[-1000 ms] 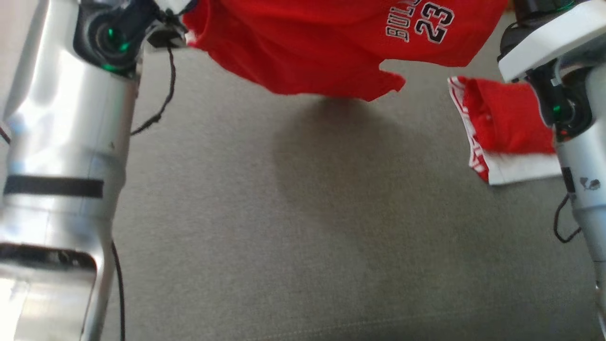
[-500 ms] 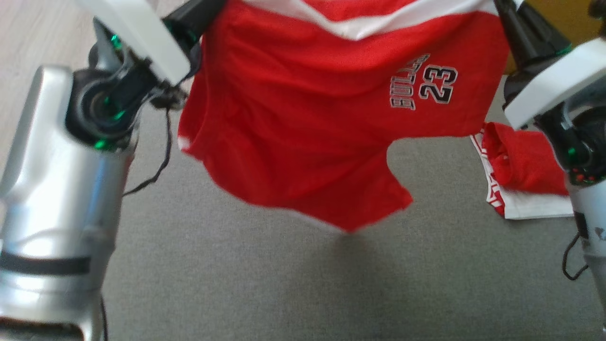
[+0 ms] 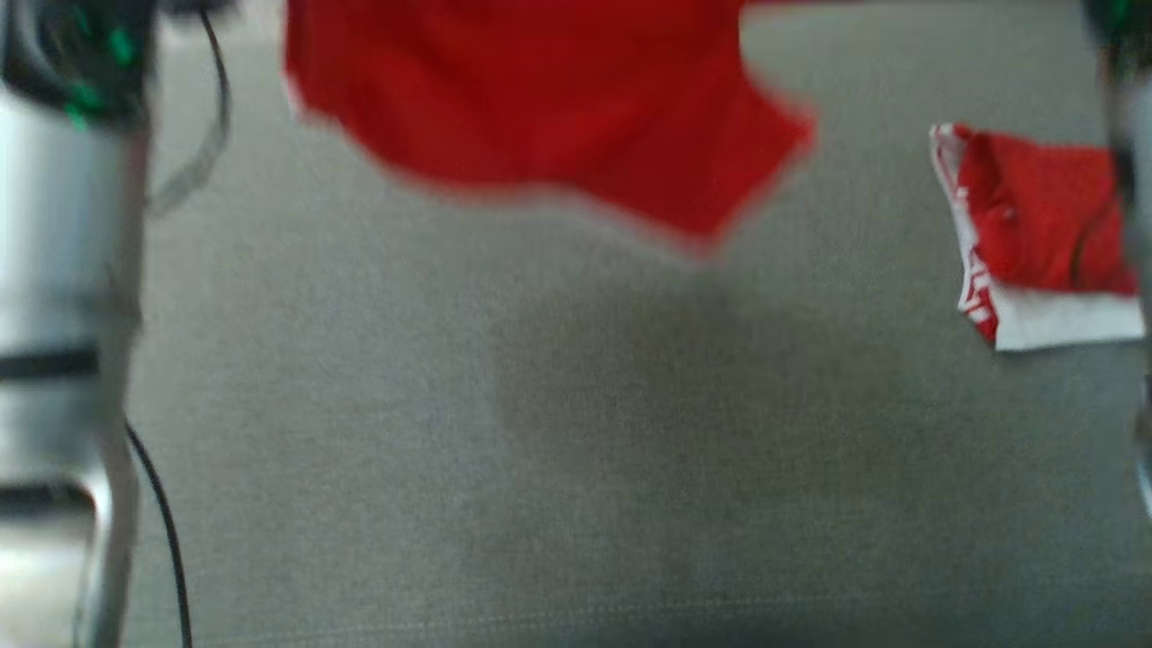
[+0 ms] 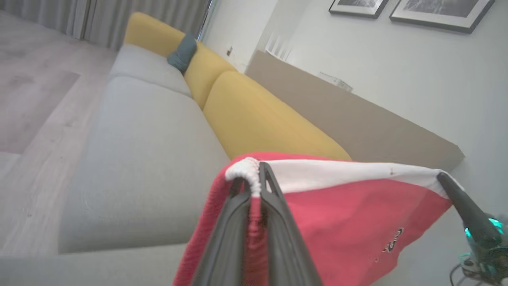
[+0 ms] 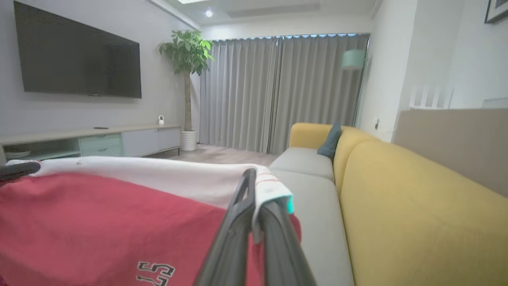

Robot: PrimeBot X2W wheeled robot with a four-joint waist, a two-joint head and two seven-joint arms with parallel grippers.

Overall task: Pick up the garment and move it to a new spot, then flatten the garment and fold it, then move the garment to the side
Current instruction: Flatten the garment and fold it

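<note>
Left gripper [image 4: 256, 174] and right gripper [image 5: 258, 186] clamp the shorts [image 3: 540, 99] by the waistband; I should lower them hem-first (band taut) onto the seat's [image 3: 405, 450] middle.

Cushion [image 3: 576, 432] free; garment [image 3: 540, 99] overhead; seemingly folded cloth [image 3: 1044, 216] right.

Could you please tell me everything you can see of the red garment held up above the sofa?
The red sports shorts of thin jersey-like fabric have a white waistband and dark-outlined printing on one leg. They hang spread in the air above the grey sofa seat, casting a shadow. The left claw and right claw are shut on opposite waistband corners, stretching it taut.
</note>
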